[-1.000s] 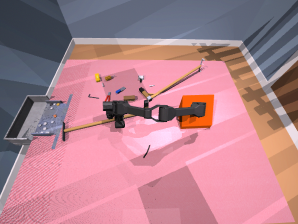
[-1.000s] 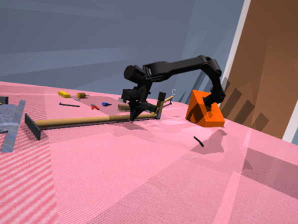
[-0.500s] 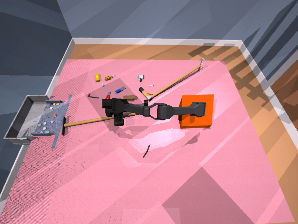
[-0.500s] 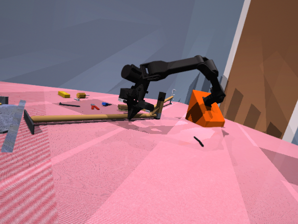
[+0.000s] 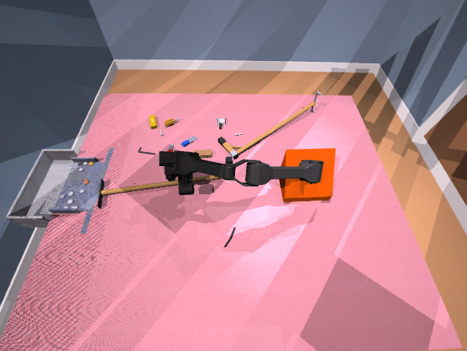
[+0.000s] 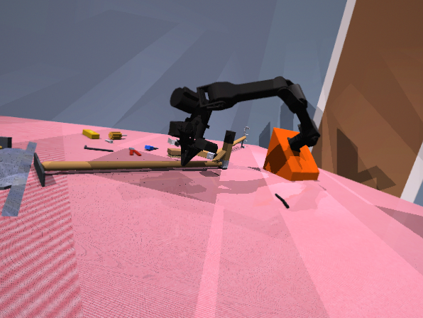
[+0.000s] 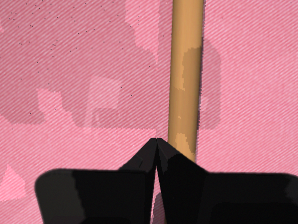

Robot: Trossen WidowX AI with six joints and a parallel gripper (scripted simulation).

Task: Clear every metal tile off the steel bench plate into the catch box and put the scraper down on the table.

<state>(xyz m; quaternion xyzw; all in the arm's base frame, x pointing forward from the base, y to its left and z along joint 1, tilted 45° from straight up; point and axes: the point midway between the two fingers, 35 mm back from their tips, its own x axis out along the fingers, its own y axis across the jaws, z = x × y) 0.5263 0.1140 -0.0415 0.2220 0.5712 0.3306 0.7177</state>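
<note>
The long scraper lies on the pink table, its tan handle (image 5: pixel 137 186) (image 6: pixel 106 165) (image 7: pixel 186 75) running to a dark blade (image 5: pixel 100 193) (image 6: pixel 39 170) at the near edge of the steel bench plate (image 5: pixel 95 172) (image 6: pixel 11 163). Several round silver and orange tiles (image 5: pixel 70 193) lie on the plate. The grey catch box (image 5: pixel 23 196) sits behind its far end. My gripper (image 5: pixel 185 189) (image 6: pixel 184 164) (image 7: pixel 155 143) is shut, fingertips together, pointing down at the table. The handle passes just beside the tips, not between them.
A second long stick (image 5: pixel 274 127) with a metal hook lies at the back. Small tools lie beyond the arm, among them a yellow block (image 5: pixel 153 121) and a blue piece (image 5: pixel 189 141). The orange arm base (image 5: pixel 313 192) stands right. A short black rod (image 5: pixel 229 237) lies in front.
</note>
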